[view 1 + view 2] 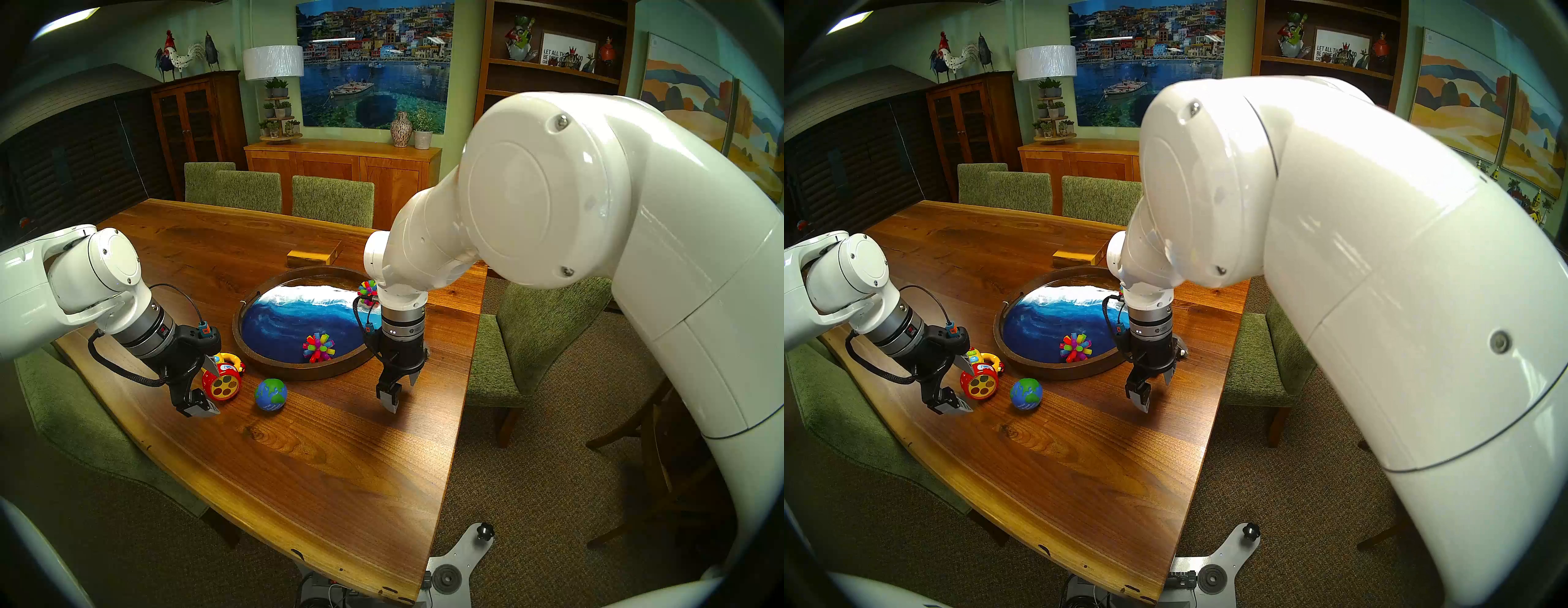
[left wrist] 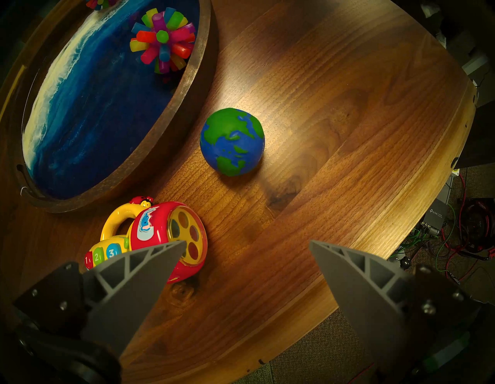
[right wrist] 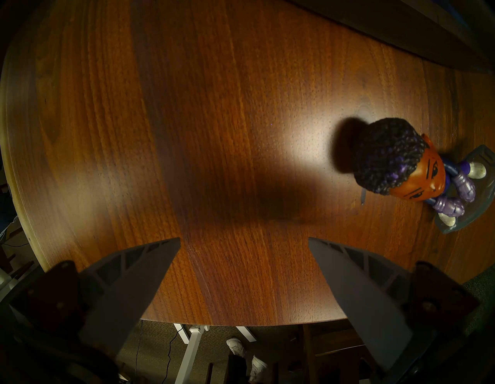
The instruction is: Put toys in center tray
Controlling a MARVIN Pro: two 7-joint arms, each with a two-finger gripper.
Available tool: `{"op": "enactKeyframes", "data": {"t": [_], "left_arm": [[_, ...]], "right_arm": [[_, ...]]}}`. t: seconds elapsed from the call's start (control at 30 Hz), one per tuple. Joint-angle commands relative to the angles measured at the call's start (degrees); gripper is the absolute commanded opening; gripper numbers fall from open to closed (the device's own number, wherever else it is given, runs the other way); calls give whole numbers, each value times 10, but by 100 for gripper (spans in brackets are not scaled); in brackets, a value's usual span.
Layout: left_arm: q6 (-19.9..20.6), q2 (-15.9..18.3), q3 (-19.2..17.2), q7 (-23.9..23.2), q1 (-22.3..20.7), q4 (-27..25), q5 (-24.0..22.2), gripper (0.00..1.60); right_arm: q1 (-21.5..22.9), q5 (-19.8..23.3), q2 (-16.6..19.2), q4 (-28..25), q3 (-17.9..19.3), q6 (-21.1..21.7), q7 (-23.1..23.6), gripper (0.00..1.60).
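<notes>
The round center tray (image 1: 305,374) with a dark wooden rim and an ocean-wave surface holds one spiky ball (image 1: 318,347). A second spiky ball (image 1: 367,290) shows at its far right, partly behind my right arm. The globe ball (image 1: 270,394) and the red-yellow flashlight toy (image 1: 222,378) lie on the table in front of the tray's left side. My left gripper (image 1: 208,386) is open and empty, right beside the flashlight toy (image 2: 160,238). My right gripper (image 1: 403,390) is open and empty, low over the table by the tray's right. The doll (image 3: 401,166) lies to its side.
A yellowish wooden block (image 1: 314,257) lies behind the tray. Green chairs (image 1: 333,199) stand along the table's far, left and right sides. The table's front edge (image 1: 339,569) is some way in front of the grippers. Bare wood lies in front of the globe ball.
</notes>
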Motion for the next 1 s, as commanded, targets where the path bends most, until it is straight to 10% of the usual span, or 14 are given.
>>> {"op": "enactKeyframes", "data": {"t": [0.0,0.97], "left_arm": [[0,-1,-10,1,-11,0,0,160],[-1,-2,-9,2,-11,1,-1,160]], "right_arm": [[25,-18,17,28,-13,-10,14,160],[-109,-162,35,244,-90,-172,116,160]]}}
